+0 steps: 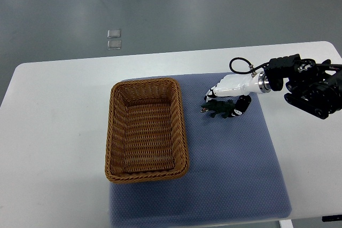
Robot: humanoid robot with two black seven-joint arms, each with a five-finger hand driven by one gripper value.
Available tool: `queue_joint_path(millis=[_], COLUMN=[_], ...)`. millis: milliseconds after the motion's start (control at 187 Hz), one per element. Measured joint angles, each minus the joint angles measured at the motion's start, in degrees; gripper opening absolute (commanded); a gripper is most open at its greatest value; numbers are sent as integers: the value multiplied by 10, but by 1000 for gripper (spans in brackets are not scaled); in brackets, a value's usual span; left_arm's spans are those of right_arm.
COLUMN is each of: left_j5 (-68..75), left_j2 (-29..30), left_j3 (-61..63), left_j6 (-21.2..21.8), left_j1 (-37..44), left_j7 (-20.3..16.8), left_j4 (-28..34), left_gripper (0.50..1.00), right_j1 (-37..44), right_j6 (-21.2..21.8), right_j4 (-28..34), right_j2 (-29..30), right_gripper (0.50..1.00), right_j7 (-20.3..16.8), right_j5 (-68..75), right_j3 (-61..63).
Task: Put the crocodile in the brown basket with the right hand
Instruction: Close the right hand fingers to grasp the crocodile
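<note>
woven wicker basket (147, 130) rectangular; right robot hand (228, 99) grips knobbly crocodile (219, 110).

- The right hand (227, 95) had a white shell over its back and fingers, smooth and faintly glossy
- Its thumb and lower finger parts were black, with a small white patch showing on the thumb
- A silver metal ring joined the hand to the wrist (263, 83)
- The forearm (310, 90) was black and blocky, built of several angular housings with pale spots that could be screws or marks, too small to tell
- A thin black cable (240, 63) looped up from the wrist area and curved back down to it
- Another thin black cable ran along the top of the forearm
</note>
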Motion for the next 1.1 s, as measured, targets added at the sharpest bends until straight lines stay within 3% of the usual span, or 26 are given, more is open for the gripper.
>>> queue_joint_path(millis=[305, 470, 1101], left_j5=[0, 0, 0], left_j2=[0, 0, 0], left_j3=[0, 0, 0], left_j6=[0, 0, 0], left_j1=[0, 0, 0], left_j7=[0, 0, 0], left_j4=[0, 0, 0], left_gripper=[1000, 1000, 1000], right_j1=[5, 11, 33], right_j6=[-2, -10, -14], right_j4=[0, 1, 1], right_j2=[-2, -4, -2], right_gripper=[635, 578, 576], right_j7=[0, 0, 0], right_j5=[0, 1, 10], right_j3=[1, 3, 10])
